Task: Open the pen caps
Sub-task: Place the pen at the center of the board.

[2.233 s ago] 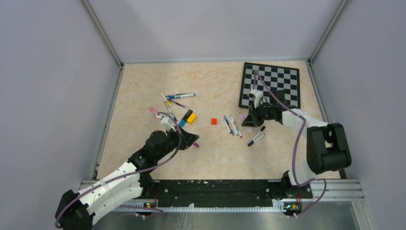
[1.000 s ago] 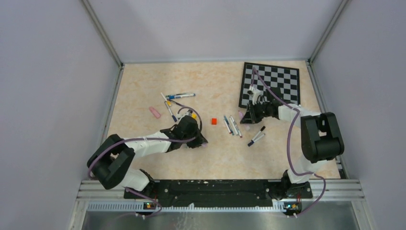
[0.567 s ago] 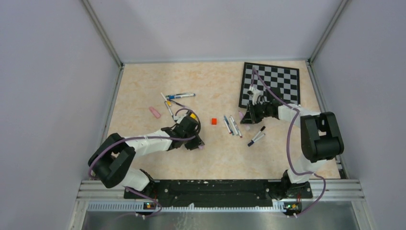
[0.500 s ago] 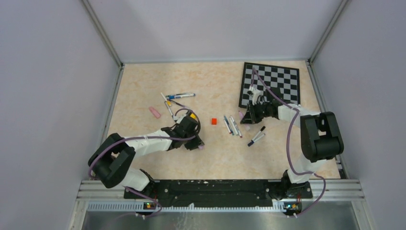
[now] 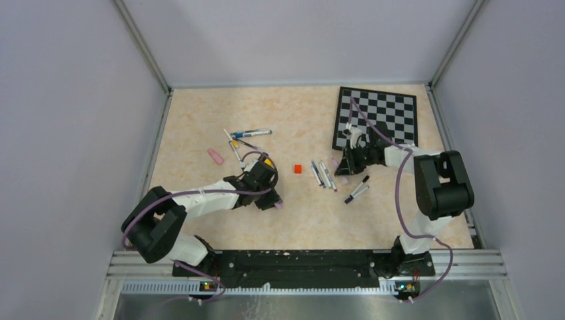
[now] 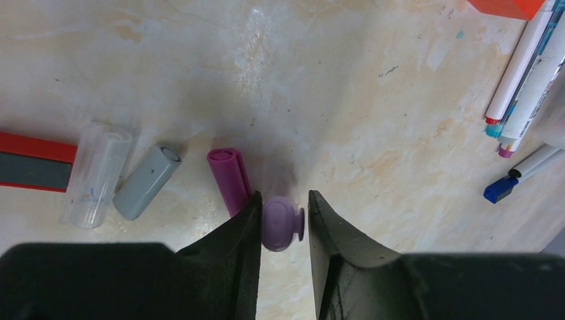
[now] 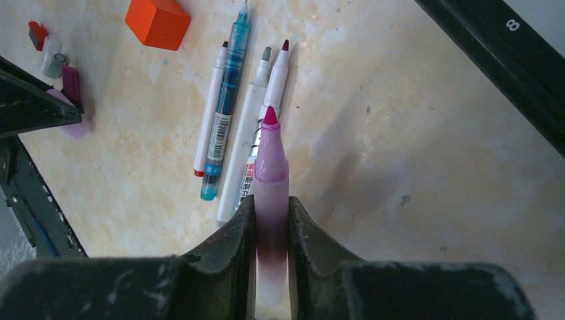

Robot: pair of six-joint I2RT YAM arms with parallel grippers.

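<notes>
Inside the left claw (image 6: 284, 199) sits a purple cap (image 6: 281, 225).

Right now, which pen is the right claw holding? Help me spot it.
Find the chessboard; off its near-left corner is the right gripper. It clamps a pink pen, uncapped, magenta tip bare, while the pens beside it are white or blue and lie flat.
</notes>
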